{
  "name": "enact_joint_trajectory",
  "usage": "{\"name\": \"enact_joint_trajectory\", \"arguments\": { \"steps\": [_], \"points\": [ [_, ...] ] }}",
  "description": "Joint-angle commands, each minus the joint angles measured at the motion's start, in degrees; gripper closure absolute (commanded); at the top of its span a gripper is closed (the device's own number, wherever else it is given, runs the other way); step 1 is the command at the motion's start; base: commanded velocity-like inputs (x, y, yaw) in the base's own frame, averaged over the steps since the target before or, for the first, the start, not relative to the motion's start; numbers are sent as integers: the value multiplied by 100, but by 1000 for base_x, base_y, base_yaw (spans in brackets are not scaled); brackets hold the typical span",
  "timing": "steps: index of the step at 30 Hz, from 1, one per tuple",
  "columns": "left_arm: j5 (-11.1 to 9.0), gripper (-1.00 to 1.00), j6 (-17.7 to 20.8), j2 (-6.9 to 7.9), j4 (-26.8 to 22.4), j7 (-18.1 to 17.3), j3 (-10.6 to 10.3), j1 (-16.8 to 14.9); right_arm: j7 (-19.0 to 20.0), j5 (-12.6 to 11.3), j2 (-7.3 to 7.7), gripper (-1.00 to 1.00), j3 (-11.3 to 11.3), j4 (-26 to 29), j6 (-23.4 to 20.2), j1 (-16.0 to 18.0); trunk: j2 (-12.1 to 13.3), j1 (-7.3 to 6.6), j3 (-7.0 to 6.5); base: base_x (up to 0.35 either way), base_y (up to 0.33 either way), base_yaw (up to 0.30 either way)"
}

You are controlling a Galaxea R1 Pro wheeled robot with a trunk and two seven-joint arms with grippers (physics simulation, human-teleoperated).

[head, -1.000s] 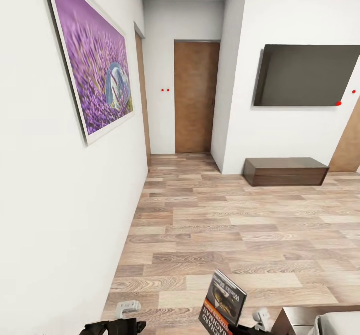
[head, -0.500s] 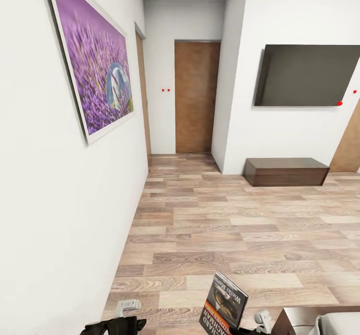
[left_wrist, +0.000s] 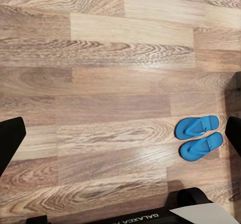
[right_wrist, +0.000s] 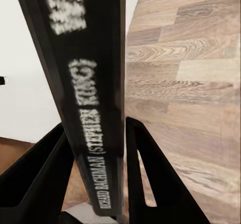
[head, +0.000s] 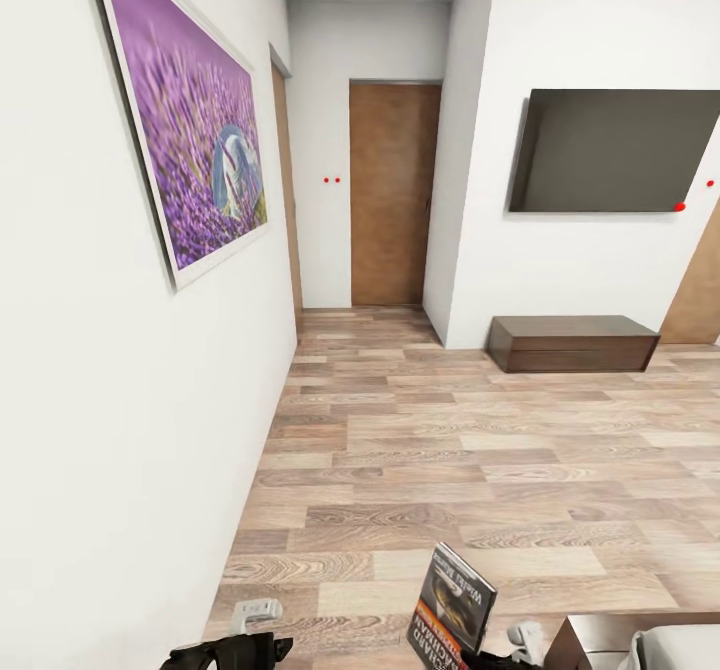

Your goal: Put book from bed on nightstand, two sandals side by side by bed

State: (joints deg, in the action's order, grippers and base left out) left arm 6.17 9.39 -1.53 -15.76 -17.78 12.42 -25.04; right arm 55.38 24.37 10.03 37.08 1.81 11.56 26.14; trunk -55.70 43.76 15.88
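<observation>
Ahead: wood-plank floor (head: pixel 480 450), dark brown TV bench (head: pixel 572 342), black wall TV (head: pixel 610 150). Blue sandals (left_wrist: pixel 199 137) side by side on floor. Right gripper (right_wrist: pixel 95 179) clamped on dark paperback book (right_wrist: pixel 85 83), upright. Left gripper (left_wrist: pixel 120 138) fingers wide apart, holding nothing.

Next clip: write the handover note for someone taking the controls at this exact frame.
Right gripper: shut on the book, fingers on either side of its spine, book upright over the wood floor.
Left gripper: open, empty, above the floor.
Two blue sandals: side by side on the floor, touching.
Bed corner shows at the head view's lower right.
Done: book off the bed; sandals paired, but the left wrist view does not show whether they are beside the bed.
Left: set the book on a nightstand; check the sandals.
</observation>
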Motion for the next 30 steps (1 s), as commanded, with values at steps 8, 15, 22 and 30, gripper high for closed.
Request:
{"name": "enact_joint_trajectory", "arguments": {
  "steps": [8,15,22,30],
  "points": [
    [60,-100,37,-5,-3,-32,50,-1,-1465,58,-1,100,36,-5,48,3,-5,0,7,0,0,2],
    [68,-100,37,-5,124,-32,56,-1,-1557,59,-1,100,36,-5,48,5,-5,0,7,0,88,0],
    [69,-100,29,-5,141,-32,52,-1,-1565,59,-1,100,36,-5,48,5,-5,0,7,0,83,23],
    [69,-100,28,-5,143,-32,50,-1,-1573,67,-1,100,36,-5,48,3,-5,0,7,0,4,67]
  ]
}}
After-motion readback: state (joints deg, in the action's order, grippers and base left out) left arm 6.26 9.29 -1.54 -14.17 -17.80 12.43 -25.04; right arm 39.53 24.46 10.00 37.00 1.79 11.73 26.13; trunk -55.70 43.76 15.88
